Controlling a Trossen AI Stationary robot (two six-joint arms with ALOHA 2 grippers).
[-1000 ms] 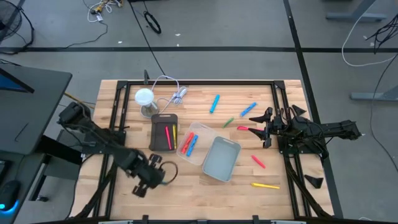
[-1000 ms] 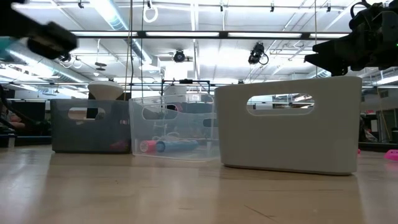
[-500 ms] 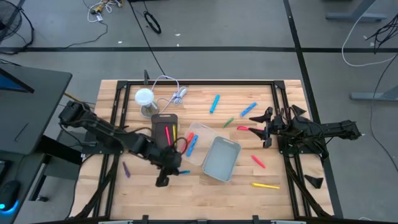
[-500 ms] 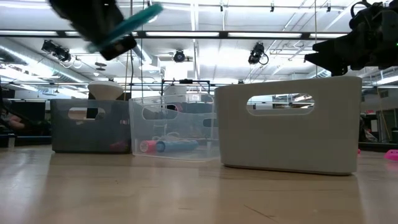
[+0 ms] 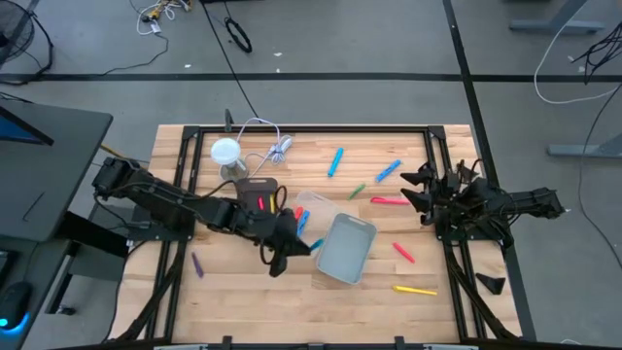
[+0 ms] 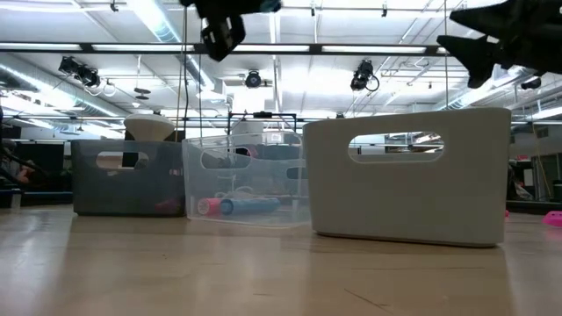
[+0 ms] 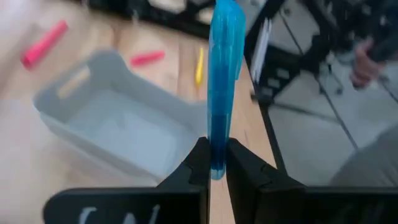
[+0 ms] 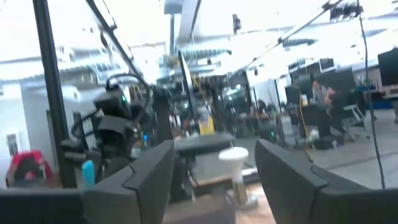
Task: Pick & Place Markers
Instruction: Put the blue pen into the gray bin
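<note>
My left gripper is shut on a blue marker, in the air over the near edge of the clear bin, beside the white bin. The clear bin holds red and blue markers; the dark grey bin holds red and yellow ones. Loose markers lie flat on the table: two blue, green, pink, red, yellow, purple. My right gripper is open and empty, raised at the table's right beside the pink marker. My left gripper pinches the blue marker by one end between its two fingertips. The marker sticks straight out ahead of the fingers, in line with them, toward the white bin. It is lifted clear of the table and the bins.
A white round-topped lamp and a white cable bundle stand at the far left of the table. A black frame runs round the table's edges. The three bins stand side by side in the middle.
My left gripper has swung from the table's near left toward the right and up, carrying the blue marker to the bins. A purple marker now shows where the arm was. My right gripper has risen and tipped up, away from the pink marker, still open.
</note>
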